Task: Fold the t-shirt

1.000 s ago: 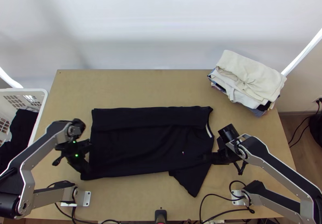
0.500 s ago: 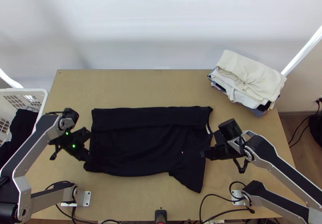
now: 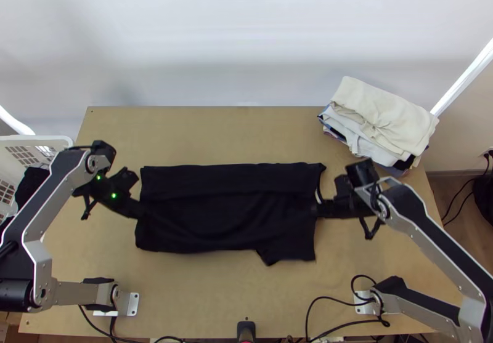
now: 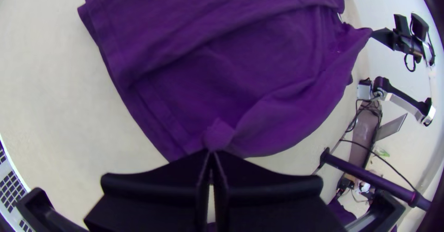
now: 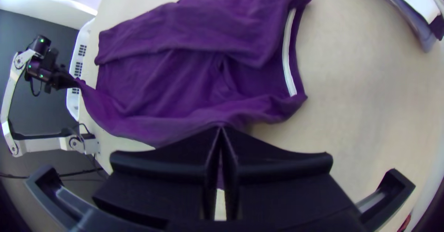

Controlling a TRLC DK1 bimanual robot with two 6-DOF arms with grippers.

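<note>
In the top view, the tips of the left gripper point(image 3: 140, 212) and the right gripper point(image 3: 317, 210) are hard to tell from the cloth, black being set against black. Both arms are cut off at the lower corners. The basket point(image 3: 37, 138) is cut off at the left edge and partly covered by the left arm; dark cloth point(image 3: 31, 183) is held in it. A stack point(image 3: 383, 118) of folded clothes is set on the far right corner of the table point(image 3: 203, 294). The black shirt point(image 3: 228, 204) is laid across the table's middle, its far side turned over in a long band, and a small point of cloth is seen jutting from its near edge.

In the left wrist view, the basket is cut off at the corner. The shirt's edge is pinched in a small bunch between the left gripper's point(image 4: 211, 152) closed fingers, and a loose fold is drawn across to the right gripper.

In the right wrist view, the stack is cut off at the corner. Cloth is nipped by the right gripper's point(image 5: 221, 128) pressed-together tips, and the shirt's neck opening is marked by a white strip point(image 5: 287, 51).
</note>
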